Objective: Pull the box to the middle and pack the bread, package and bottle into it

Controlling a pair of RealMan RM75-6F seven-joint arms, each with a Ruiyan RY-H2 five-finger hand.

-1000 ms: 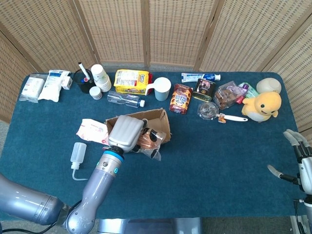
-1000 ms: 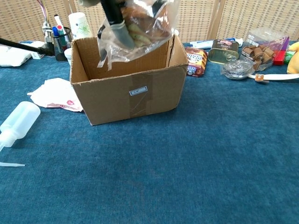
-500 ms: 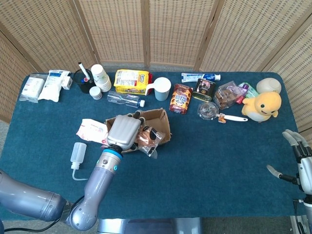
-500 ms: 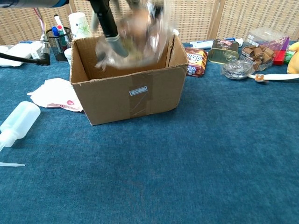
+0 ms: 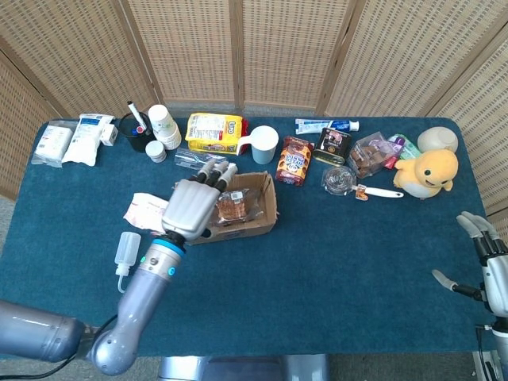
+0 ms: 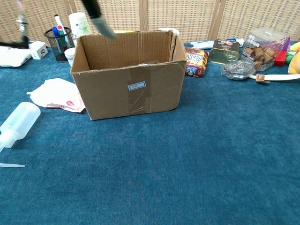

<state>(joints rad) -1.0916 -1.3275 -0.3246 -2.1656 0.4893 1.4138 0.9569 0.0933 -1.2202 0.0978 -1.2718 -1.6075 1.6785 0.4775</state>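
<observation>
Cardboard box (image 5: 252, 208) holds the bagged bread (image 5: 234, 207). Left hand (image 5: 193, 208) hovers spread, empty; right hand (image 5: 482, 255) open, far right. Next, the soft, light package (image 5: 148, 212): pinch its edge.

My left hand (image 5: 193, 208) hovers over the box's (image 5: 252, 226) nine o'clock wall; the bread (image 5: 235, 207) lies inside. The package (image 5: 147, 211) sits at the box's nine o'clock, the bottle (image 5: 126, 252) at its eight.

Bread (image 5: 235, 207) lying inside box (image 5: 268, 208); left hand (image 5: 193, 208) above box's left side, fingers spread, empty.
</observation>
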